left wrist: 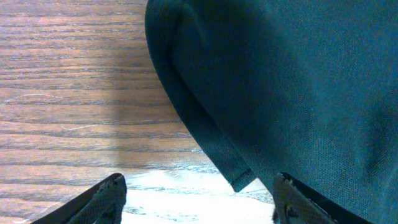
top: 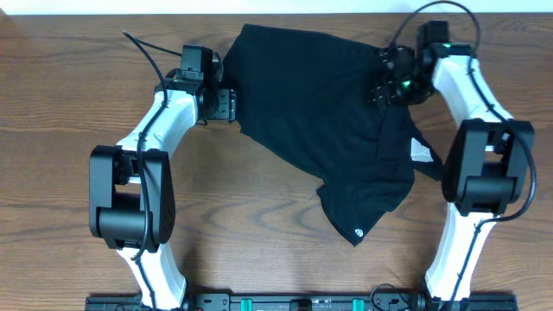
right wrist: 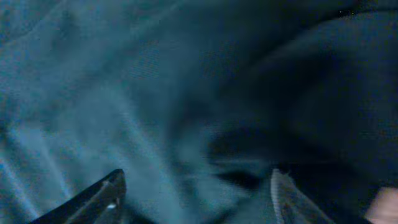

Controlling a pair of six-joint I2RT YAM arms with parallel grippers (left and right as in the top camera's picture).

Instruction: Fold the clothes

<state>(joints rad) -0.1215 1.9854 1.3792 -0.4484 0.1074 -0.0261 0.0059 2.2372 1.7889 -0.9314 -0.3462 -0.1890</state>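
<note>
Across the wooden table (top: 52, 104) the black shirt (top: 320, 112) could be dragged into a heap rather than folded, as it is spread crumpled between both grippers. The left gripper (left wrist: 199, 193) is held wide, the hem corner (left wrist: 242, 180) just ahead; the right gripper (right wrist: 198, 193) is spread wide over fabric. Bare wood is seen beside the left gripper.

I see the black shirt (top: 320, 104) lying rumpled, spread from twelve toward four o'clock, its small white logo (top: 359, 231) at five.
</note>
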